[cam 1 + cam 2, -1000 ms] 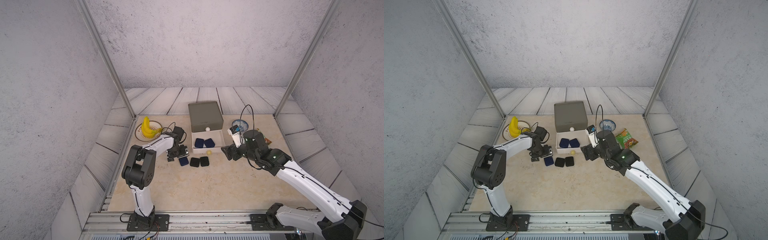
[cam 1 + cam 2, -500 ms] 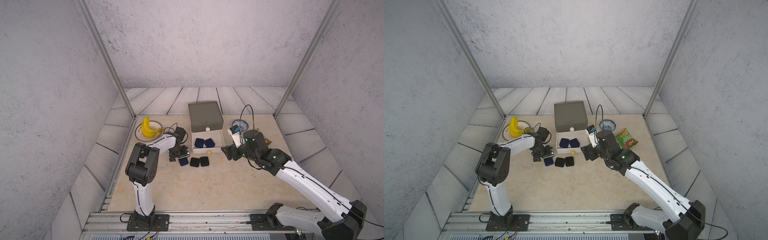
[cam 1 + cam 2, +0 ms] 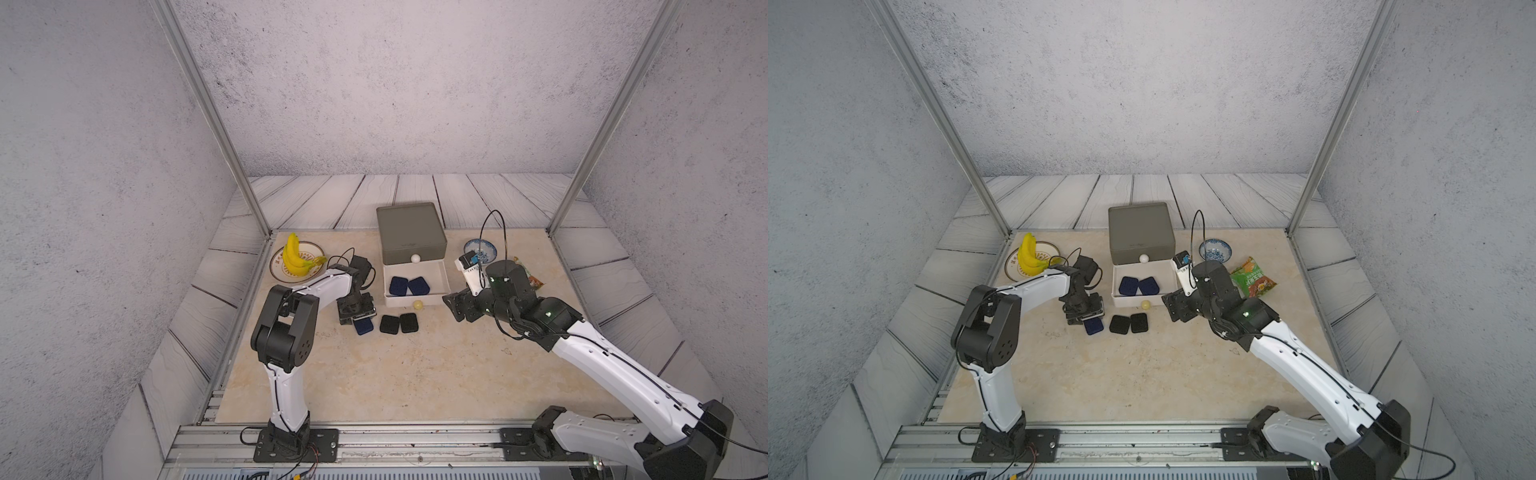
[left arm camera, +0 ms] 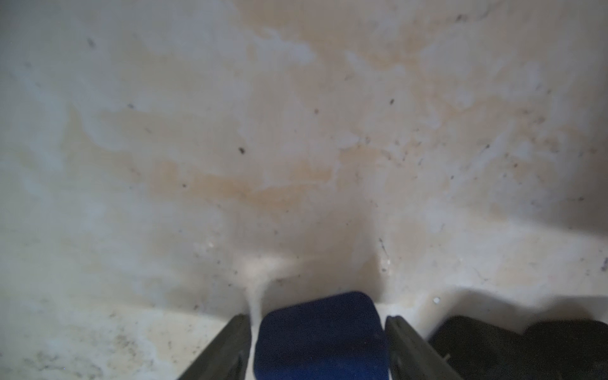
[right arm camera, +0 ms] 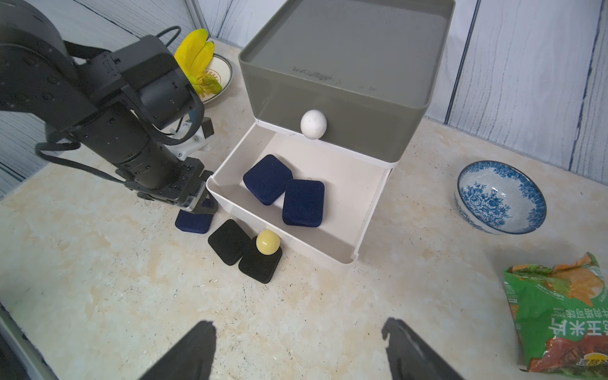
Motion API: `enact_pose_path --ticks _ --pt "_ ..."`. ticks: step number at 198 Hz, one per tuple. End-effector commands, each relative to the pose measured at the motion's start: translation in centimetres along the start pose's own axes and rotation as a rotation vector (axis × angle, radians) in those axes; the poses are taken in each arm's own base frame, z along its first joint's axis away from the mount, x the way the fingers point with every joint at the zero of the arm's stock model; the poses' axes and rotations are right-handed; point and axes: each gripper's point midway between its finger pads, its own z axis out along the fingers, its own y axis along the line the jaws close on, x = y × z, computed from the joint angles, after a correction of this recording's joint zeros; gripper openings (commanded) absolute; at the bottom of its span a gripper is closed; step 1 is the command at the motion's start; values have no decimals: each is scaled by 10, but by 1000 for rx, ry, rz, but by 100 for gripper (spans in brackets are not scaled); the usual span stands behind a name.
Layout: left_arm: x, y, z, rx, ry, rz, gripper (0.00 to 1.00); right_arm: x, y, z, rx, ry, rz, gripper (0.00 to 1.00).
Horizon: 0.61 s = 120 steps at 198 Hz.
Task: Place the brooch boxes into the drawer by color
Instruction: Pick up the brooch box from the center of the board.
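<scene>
Dial read from above, centred on the small square grey-topped plastic drawer cabinet (image 3: 410,230). Its white middle drawer (image 5: 306,245) stands pulled out toward 6 o'clock. Two dark blue matte brooch boxes (image 5: 303,203) lie flat inside, touching. A third dark blue box (image 3: 364,326) lies on the beige marbled worktop (image 3: 415,374) at 7 o'clock, under the left claw (image 4: 317,320). That claw points straight down with a jaw on each side of the box. A sliver of worktop shows between one jaw and the box, so I judge it not clamped yet. The drawer is open, likely so this box can join its colour. Two black matte boxes (image 3: 1120,325) sit side by side, touching, at 6 o'clock just before the drawer front, probably meant for another tier. The right claw (image 5: 297,324) hangs at 4 o'clock, jaws wide and empty, beside the drawer and clear of the left arm's path. No red boxes in sight; whether a shut tier holds them cannot be told.
</scene>
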Motion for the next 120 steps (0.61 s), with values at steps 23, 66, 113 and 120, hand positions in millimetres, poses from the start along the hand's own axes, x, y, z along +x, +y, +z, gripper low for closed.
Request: enact_pose_path --ticks 23,66,113,120 --pt "10 8 -3 -36 20 19 73 -3 2 -3 -13 -10 -3 86" --pt "13 10 -1 -42 31 29 55 -6 3 -2 -20 -10 -1 86" --pt "12 11 -15 -37 -4 40 41 -7 8 -1 -49 -4 6 86" --pt "10 11 -21 -33 -20 42 40 -7 9 -2 -54 -5 8 86"
